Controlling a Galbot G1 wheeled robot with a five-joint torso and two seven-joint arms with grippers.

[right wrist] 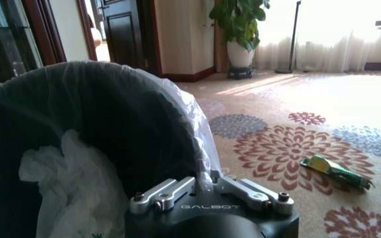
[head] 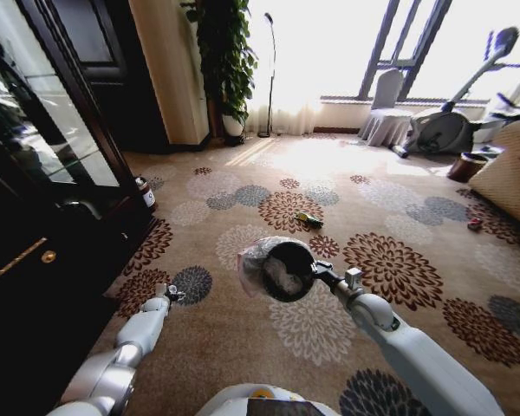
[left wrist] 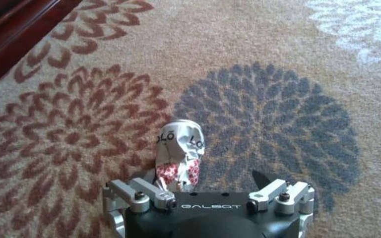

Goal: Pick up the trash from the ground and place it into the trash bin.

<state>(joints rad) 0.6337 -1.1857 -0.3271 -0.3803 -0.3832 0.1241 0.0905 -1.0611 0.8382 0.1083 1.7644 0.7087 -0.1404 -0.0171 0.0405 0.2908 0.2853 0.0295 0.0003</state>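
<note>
My right gripper (head: 327,276) (right wrist: 207,184) is shut on the rim of the trash bin (head: 280,269) (right wrist: 91,129), a dark round bin with a translucent liner, held above the carpet. White crumpled material (right wrist: 71,183) lies inside it. My left gripper (head: 167,294) (left wrist: 207,181) hangs low over the carpet, open. A crumpled white drink can (left wrist: 179,153) with red print lies on the carpet between its fingers, close against one of them. A green wrapper (head: 308,219) (right wrist: 336,171) lies on a brown flower farther ahead. A red scrap (head: 475,224) lies far right.
A dark wooden cabinet (head: 43,217) stands along the left, with a small can (head: 145,191) at its foot. A shiny brown pot (head: 468,165), a wicker basket (head: 511,178), an exercise bike (head: 455,121) and a covered chair (head: 386,117) stand at the back right. A potted plant (head: 225,61) is at the back.
</note>
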